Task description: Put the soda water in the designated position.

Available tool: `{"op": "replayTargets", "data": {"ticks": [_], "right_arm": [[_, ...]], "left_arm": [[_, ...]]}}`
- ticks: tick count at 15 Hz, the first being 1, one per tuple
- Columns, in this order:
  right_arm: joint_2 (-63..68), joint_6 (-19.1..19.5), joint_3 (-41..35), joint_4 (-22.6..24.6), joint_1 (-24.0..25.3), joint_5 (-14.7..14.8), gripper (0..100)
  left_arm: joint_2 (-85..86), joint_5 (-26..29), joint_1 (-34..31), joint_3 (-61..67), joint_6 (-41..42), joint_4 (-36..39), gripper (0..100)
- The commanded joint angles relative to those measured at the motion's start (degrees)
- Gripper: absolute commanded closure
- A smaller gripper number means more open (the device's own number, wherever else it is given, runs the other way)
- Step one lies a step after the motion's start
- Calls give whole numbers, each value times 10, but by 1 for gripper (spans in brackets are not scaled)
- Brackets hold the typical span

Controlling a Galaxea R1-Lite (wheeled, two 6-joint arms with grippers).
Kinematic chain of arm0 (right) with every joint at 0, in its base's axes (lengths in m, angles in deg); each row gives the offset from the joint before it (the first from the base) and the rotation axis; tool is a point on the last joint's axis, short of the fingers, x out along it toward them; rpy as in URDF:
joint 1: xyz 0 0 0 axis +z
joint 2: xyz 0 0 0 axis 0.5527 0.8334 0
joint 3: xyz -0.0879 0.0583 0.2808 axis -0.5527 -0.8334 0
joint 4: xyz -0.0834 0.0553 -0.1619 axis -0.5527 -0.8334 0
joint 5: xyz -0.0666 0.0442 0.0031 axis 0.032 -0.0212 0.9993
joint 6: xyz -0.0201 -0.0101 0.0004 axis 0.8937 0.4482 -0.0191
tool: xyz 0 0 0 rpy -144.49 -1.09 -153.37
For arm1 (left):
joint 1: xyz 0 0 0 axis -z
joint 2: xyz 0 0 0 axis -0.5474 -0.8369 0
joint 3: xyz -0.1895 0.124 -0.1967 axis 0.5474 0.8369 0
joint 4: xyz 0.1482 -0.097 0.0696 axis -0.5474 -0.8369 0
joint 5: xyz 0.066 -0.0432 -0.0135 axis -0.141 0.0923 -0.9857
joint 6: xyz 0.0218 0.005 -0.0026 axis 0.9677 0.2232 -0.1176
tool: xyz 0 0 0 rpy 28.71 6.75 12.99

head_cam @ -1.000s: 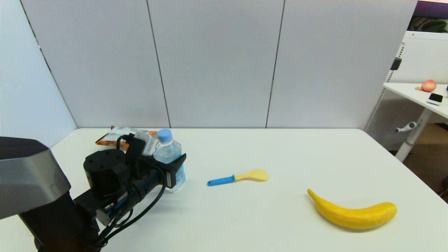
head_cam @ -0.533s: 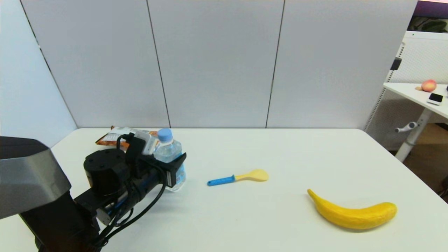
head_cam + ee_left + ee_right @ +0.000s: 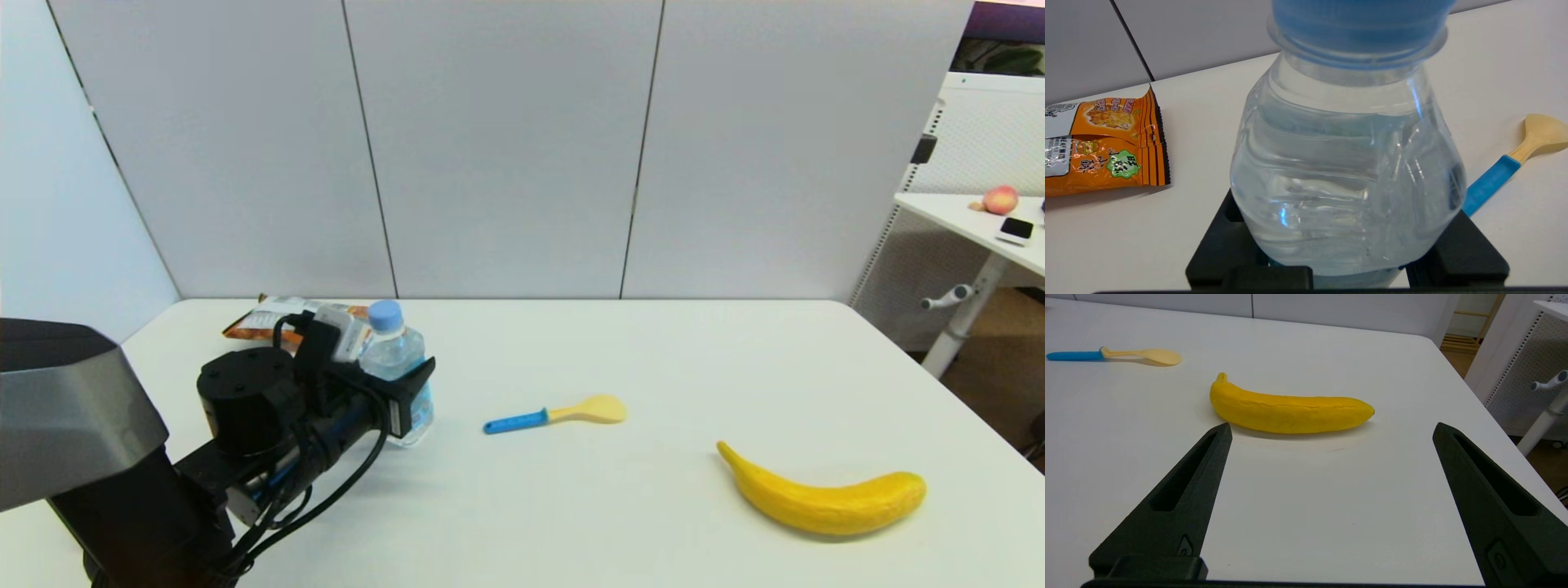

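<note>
Two black fingers of my left gripper [image 3: 408,392] clamp the upright soda water [image 3: 397,371] at the head view's left, its long axis vertical, the spoon [image 3: 555,413] right of it; my right gripper [image 3: 1331,498] hangs spread by the banana [image 3: 1290,410].

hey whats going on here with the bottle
The left tool is shut on the soda water, which stands upright on the table near a snack bag. A spoon and a banana lie further to the right. The right tool waits open near the banana, holding nothing.
</note>
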Motion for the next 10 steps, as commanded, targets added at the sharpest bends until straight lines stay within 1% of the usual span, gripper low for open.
{"op": "replayTargets", "data": {"ticks": [1,7,10], "right_arm": [[1,0,0,0,1,-1,0],[1,0,0,0,0,-1,0],[1,0,0,0,0,-1,0]], "left_arm": [[-2,0,0,0,1,40,0],[4,0,0,-1,1,40,0],[73,2,4,40,6,39,0]]}}
